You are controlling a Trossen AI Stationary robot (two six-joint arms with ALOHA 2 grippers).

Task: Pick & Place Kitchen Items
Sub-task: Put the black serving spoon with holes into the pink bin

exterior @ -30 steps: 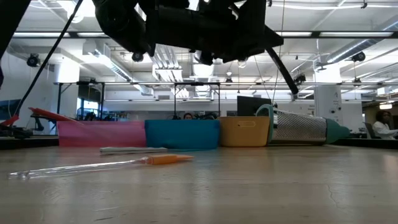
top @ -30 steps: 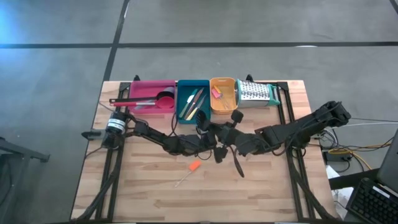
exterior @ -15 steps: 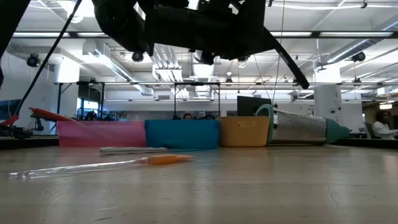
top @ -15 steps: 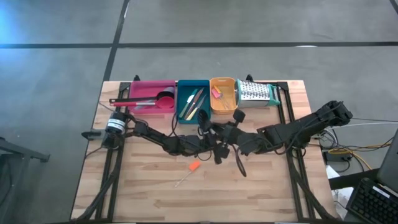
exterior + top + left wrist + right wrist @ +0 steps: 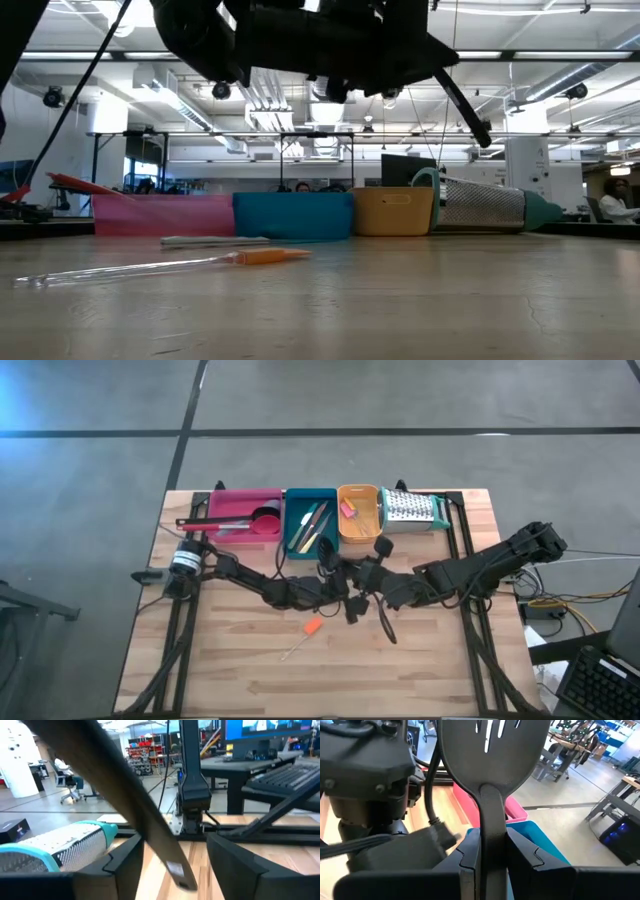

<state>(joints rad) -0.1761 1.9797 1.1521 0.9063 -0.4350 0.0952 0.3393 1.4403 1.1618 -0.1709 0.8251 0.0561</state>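
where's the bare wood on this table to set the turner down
Free: the near strip of table in front of the orange-handled tool, and the wood to its right, near the right arm. Crowded: the back edge, taken up by the pink tray, teal tray, orange tray and grater; both arms fill the middle.

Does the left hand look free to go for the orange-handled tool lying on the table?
No: the left hand is open, but its fingers flank the turner the right hand holds; the orange-handled tool lies uncovered nearby.

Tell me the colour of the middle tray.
Teal tray, clearest in the high view.
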